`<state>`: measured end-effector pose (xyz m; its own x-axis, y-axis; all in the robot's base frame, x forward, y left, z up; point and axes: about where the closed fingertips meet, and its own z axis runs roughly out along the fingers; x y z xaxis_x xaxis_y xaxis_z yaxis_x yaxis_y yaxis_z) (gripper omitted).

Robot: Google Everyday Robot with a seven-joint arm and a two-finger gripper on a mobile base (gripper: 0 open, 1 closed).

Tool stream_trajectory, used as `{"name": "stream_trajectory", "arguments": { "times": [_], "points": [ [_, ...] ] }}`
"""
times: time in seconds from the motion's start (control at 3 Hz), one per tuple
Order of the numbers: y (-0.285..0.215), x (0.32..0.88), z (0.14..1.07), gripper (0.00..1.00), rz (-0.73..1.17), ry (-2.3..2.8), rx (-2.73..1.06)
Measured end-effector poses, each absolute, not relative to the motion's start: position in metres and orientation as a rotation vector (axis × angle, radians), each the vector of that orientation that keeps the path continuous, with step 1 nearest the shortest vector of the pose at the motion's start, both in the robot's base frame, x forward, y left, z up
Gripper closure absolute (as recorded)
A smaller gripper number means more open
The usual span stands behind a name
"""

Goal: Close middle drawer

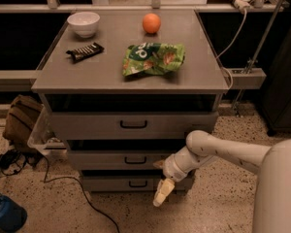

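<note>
Wide, shallow grey middle drawer (136, 159), second of three in the cabinet, sits nearly flush and looks closed. The gripper (163, 193) hangs just below the drawer's right end, apparently so the white arm's (223, 149) wrist bears on the panel. The gripper is open. The grey surface (111, 38) carries a white bowl (84, 22), an orange fruit (151, 23) and a green snack bag (153, 59). A black floor cable (82, 198) lies to the left, not in the way.

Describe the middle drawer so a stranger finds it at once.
Find the grey cabinet with a green chip bag on top. The middle drawer is second of its three, with a lower front and smaller handle than the top drawer; the gripper hangs below its right end.
</note>
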<state>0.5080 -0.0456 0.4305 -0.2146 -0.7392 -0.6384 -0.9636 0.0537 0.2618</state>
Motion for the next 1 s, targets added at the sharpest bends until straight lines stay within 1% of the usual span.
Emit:
{"name": "stream_trajectory", "arguments": {
  "times": [0.33, 0.67, 1.0],
  "points": [
    [-0.043, 0.513, 0.424, 0.0, 0.945, 1.996, -1.709],
    [-0.059, 0.516, 0.428, 0.0, 0.905, 2.009, -1.651],
    [-0.094, 0.507, 0.453, 0.0, 0.796, 2.06, -1.511]
  ]
}}
